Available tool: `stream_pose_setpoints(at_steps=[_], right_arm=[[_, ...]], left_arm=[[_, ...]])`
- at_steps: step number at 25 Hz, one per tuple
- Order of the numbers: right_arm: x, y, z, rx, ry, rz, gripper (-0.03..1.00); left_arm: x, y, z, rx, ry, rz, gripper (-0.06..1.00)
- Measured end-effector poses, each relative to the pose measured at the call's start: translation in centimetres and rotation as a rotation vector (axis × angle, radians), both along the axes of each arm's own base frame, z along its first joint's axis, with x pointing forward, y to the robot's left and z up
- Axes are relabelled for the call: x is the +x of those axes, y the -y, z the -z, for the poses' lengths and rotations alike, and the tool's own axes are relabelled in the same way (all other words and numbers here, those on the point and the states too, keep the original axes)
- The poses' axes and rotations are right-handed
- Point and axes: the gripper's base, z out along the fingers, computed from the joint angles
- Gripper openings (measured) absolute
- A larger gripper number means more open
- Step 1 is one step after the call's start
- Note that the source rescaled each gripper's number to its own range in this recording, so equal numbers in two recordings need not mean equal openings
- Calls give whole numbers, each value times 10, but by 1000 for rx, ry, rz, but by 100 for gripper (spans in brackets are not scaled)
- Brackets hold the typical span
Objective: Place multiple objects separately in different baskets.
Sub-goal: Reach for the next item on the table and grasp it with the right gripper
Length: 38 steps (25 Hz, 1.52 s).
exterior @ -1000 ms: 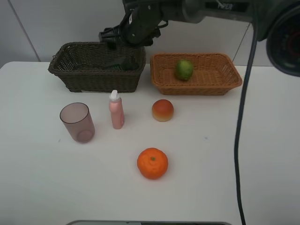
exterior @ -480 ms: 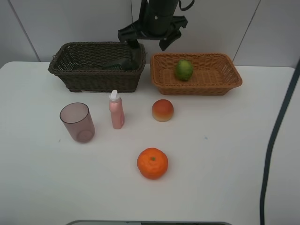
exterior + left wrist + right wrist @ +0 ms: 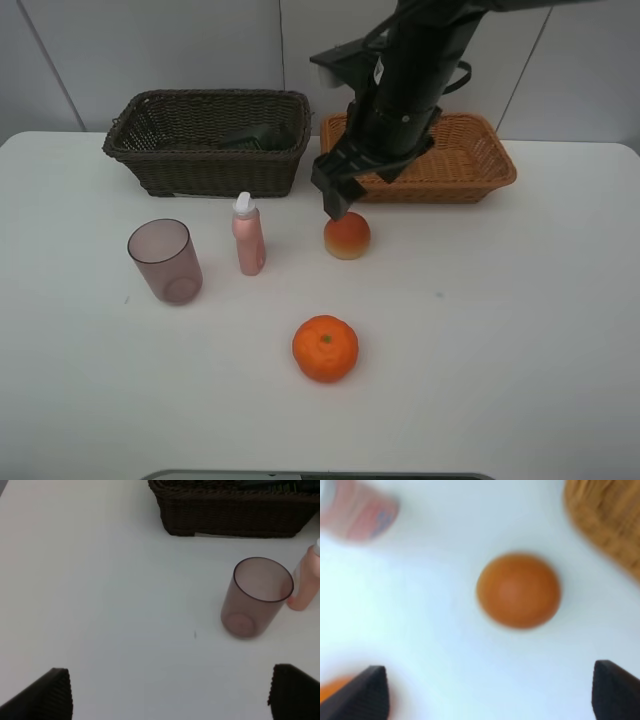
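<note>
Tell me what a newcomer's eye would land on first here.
The black arm dominates the overhead view, slanting down in front of the tan basket, with its open right gripper poised over the peach. Next comes the bright tangerine, alone on the white table nearest the camera. To the left, a mauve cup and a pink bottle stand upright side by side in front of the dark basket.

Two baskets (image 3: 200, 172) (image 3: 470, 185), three fruits (image 3: 347, 238) (image 3: 325, 348), one cup (image 3: 165, 262), one pink bottle (image 3: 248, 240).
</note>
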Motion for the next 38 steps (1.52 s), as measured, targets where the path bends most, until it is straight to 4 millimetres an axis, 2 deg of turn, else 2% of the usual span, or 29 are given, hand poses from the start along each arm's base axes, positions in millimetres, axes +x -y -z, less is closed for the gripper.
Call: stream_pose_setpoints(at_steps=[5, 10, 14, 23, 32, 38], right_arm=[[-18, 10, 20, -17, -94, 54, 83], [-23, 13, 31, 13, -118, 192, 83], [-16, 7, 34, 103, -65, 321, 83], [11, -6, 66, 245, 48, 583, 83], [23, -4, 85, 232, 139, 655, 83], [27, -9, 93, 275, 156, 639, 83]], left_arm=[[0, 0, 0, 0, 0, 0, 100], [0, 0, 0, 0, 0, 0, 100], [0, 0, 0, 0, 0, 0, 100], [0, 0, 0, 0, 0, 0, 100], [0, 0, 0, 0, 0, 0, 100], [0, 0, 0, 0, 0, 0, 100]])
